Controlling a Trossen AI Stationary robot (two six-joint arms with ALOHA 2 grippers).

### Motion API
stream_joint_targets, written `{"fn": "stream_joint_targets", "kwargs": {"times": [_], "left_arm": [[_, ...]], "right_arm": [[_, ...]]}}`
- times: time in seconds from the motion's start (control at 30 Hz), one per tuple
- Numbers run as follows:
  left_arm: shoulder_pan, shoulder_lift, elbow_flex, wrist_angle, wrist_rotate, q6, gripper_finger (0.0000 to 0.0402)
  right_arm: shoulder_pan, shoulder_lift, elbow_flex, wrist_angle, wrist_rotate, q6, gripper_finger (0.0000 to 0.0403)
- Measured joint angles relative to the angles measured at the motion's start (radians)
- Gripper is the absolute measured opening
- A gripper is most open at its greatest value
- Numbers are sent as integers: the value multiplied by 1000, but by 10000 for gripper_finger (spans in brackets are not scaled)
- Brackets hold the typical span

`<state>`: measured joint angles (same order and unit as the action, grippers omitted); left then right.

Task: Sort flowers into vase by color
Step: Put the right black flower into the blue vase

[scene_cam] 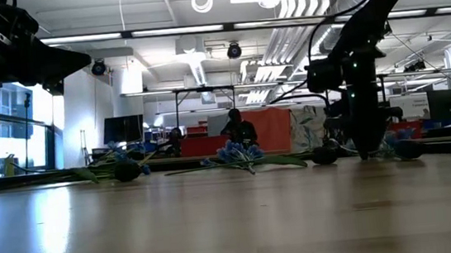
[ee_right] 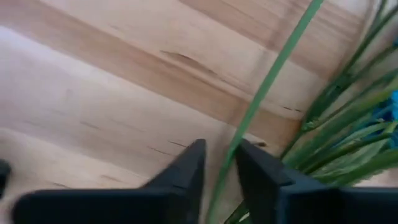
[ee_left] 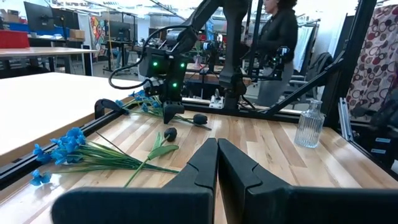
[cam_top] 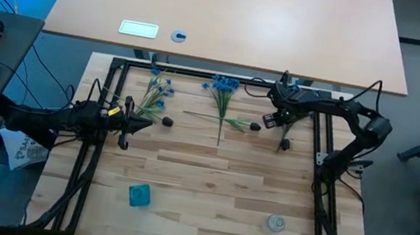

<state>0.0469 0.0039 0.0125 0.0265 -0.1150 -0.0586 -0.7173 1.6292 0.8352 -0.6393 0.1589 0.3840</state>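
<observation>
Flowers lie scattered along the upper part of the wooden surface (cam_top: 209,180) in the high view: a blue sprig (cam_top: 159,91) at upper left with a dark bud (cam_top: 167,121) just below it, a second blue sprig (cam_top: 224,92) at upper centre, and a leafy stem with a dark bud (cam_top: 254,127) stretched sideways just under that one. Another dark bud (cam_top: 284,144) rests toward the upper right, close beside the right arm.

The right pincer (ee_right: 219,163) is down over this spot — in its wrist view a thin green stem (ee_right: 261,93) runs between its two dark fingers (ee_right: 186,171), which stand narrowly parted on either side of it; whether they already press it I cannot tell. More green stems and a bit of blue show at that frame's right edge.

The left pincer (cam_top: 140,124) waits at the left side of the surface, clenched on nothing, tips pressed together.

A teal vase (cam_top: 139,195) stands at lower left of the high view, a clear glass vase (cam_top: 276,223) at lower right — both well apart from the flowers.
</observation>
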Motion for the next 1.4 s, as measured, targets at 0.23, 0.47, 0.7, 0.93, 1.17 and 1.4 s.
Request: {"fn": "stream_joint_targets", "kwargs": {"times": [0.23, 0.47, 0.7, 0.93, 1.17, 1.4], "left_arm": [[0, 0, 0, 0, 0, 1, 0], [0, 0, 0, 0, 0, 0, 0], [0, 0, 0, 0, 0, 1, 0], [0, 0, 0, 1, 0, 0, 0], [-5, 1, 0, 181, -6, -336, 0], [-4, 70, 18, 630, -232, -820, 1]], "right_arm": [[74, -208, -1, 88, -87, 22, 6], [183, -468, 1, 502, -369, -57, 3], [374, -509, 1, 966, -577, -328, 2], [544, -454, 36, 974, -424, -740, 1], [560, -368, 292, 697, -315, -969, 1], [540, -245, 535, 390, -192, -1267, 1]]}}
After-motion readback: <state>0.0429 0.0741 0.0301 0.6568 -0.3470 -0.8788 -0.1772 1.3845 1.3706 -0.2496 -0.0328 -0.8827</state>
